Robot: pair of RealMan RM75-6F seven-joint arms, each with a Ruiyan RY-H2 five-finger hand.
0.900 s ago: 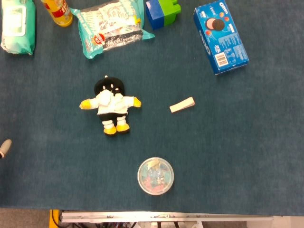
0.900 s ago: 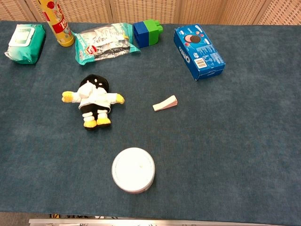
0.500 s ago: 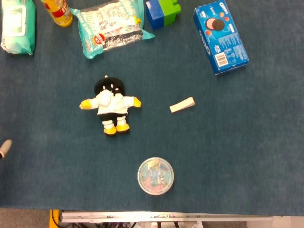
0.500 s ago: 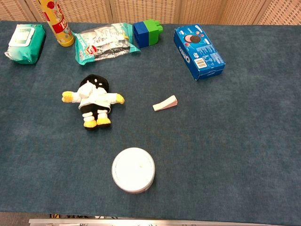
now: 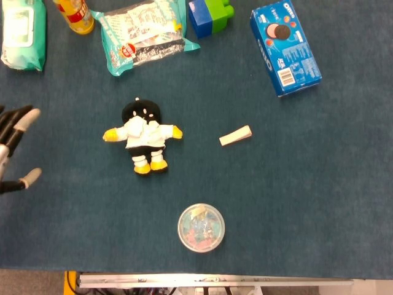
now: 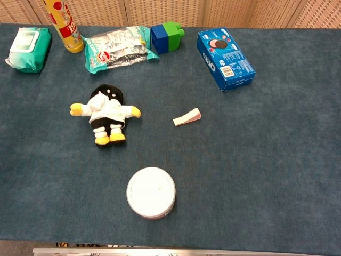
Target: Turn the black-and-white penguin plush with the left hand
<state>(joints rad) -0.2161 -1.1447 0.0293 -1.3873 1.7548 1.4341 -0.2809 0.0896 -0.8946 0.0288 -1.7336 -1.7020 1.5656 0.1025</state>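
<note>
While the left hand [image 5: 13, 149] hung with fingers spread, well left of the penguin [image 5: 142, 135], a shallow grasp risked only dragging it.

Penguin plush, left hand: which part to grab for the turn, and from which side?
Probably the white torso of the penguin, taken from above, the fingers closing across it. It lies flat, wings out sideways, head toward the snack bag, feet toward the round tub, so the body is the narrow middle. The left hand sits open at the left edge, so come in from that side.
</note>
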